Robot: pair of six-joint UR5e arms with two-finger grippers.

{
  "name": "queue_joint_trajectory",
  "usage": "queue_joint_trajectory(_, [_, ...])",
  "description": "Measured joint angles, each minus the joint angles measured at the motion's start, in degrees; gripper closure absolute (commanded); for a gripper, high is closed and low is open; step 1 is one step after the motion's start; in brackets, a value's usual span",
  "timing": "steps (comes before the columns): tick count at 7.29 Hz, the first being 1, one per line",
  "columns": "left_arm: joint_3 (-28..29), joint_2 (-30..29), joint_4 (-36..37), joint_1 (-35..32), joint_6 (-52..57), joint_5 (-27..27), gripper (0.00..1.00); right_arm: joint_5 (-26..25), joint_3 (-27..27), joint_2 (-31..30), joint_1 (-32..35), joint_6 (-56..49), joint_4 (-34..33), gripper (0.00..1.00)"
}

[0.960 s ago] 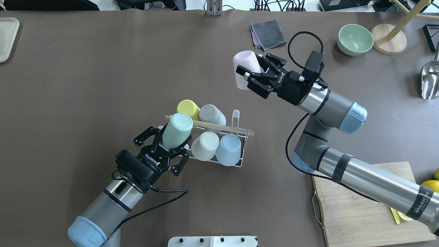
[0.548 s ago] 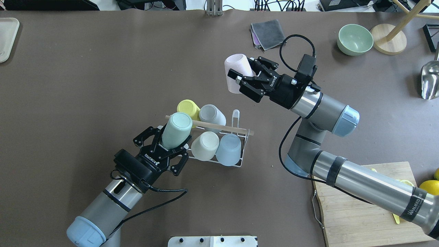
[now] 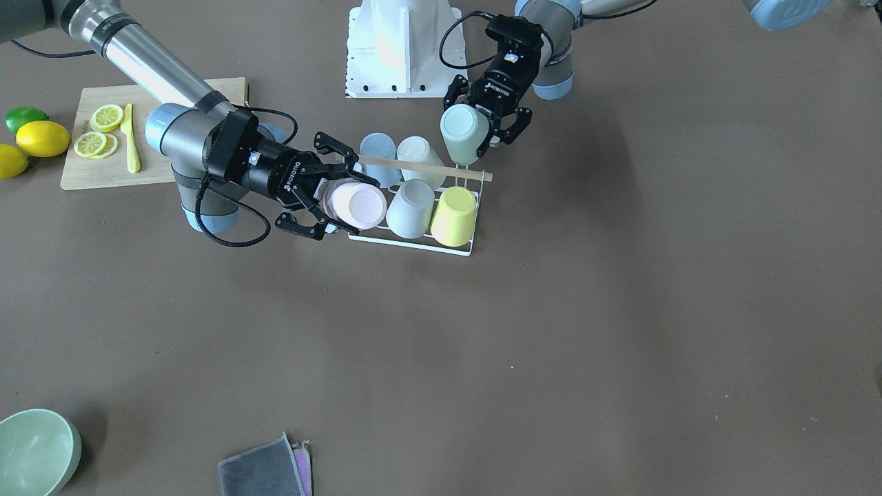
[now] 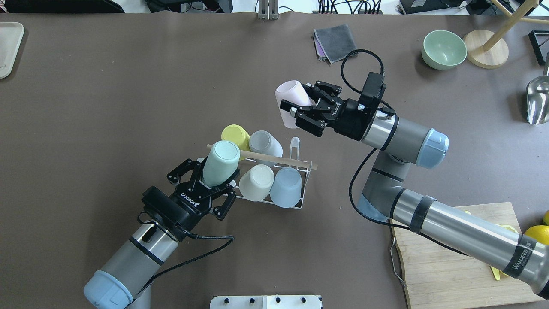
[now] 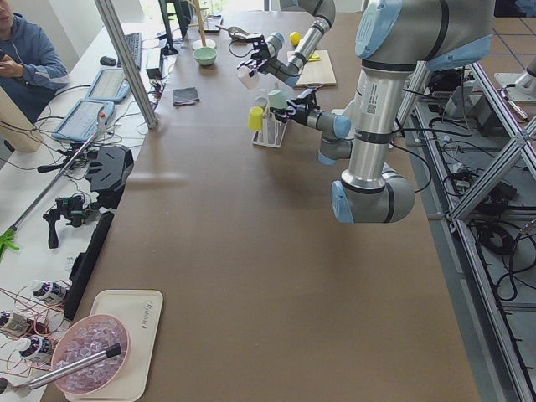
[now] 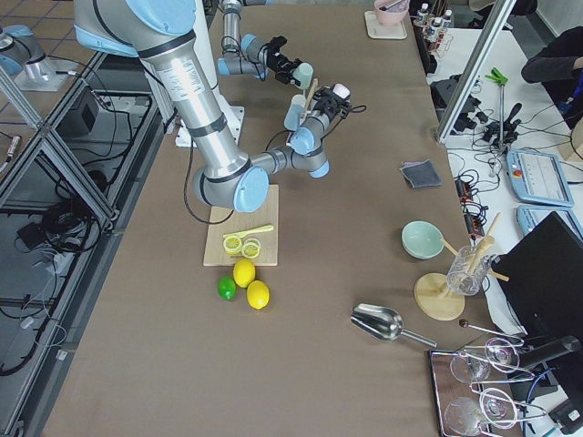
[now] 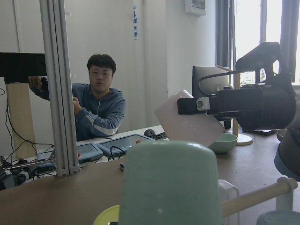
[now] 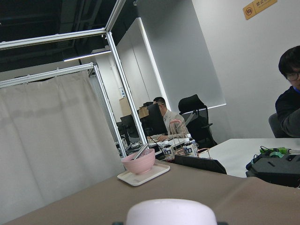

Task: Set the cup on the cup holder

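The cup holder [image 4: 296,201] is a white wire rack with a wooden rod [image 4: 279,159] across the top, at mid-table. It holds yellow [image 4: 233,135], grey [image 4: 265,143], cream [image 4: 256,182] and light blue [image 4: 286,186] cups, all upside down. My left gripper [image 4: 216,178] is shut on a mint green cup [image 4: 222,163], tilted at the rack's left end; it shows at the bottom middle of the left wrist view [image 7: 171,187]. My right gripper [image 4: 298,103] is shut on a pale pink cup [image 4: 286,95], held in the air beyond the rack's right end. The pink cup also shows in the front view [image 3: 358,205].
A grey cloth [image 4: 336,42], a green bowl [image 4: 444,49], a wooden stand base [image 4: 484,49] and a metal scoop [image 4: 538,101] lie at the far right. A cutting board [image 4: 454,262] with lemon slices is near right. A tray [image 4: 8,47] sits at the far left edge.
My right arm has carried the pink cup to the left and closer to the rack. My left arm and the mint green cup have not moved.
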Motion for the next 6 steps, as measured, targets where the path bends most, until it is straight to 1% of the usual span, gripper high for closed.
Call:
queue_joint_trajectory(1, [0.2, -0.1, 0.0, 0.0, -0.4, -0.2, 0.17, 1.6, 0.4, -0.1, 0.0, 0.0, -1.4, 1.0])
queue_joint_trajectory(3, [0.6, -0.1, 0.1, 0.1, -0.7, -0.2, 0.02, 4.8, 2.5, -1.1, -0.1, 0.0, -2.3, 1.0])
queue_joint_trajectory(5, [0.6, -0.1, 0.0, 0.1, -0.8, -0.2, 0.02, 8.9, 4.2, -2.4, -0.2, -0.1, -2.0, 1.0])
queue_joint_trajectory(6, [0.5, -0.2, 0.0, 0.1, -0.9, -0.1, 0.02, 10.0, 4.7, -2.7, -0.1, -0.2, -1.9, 1.0])
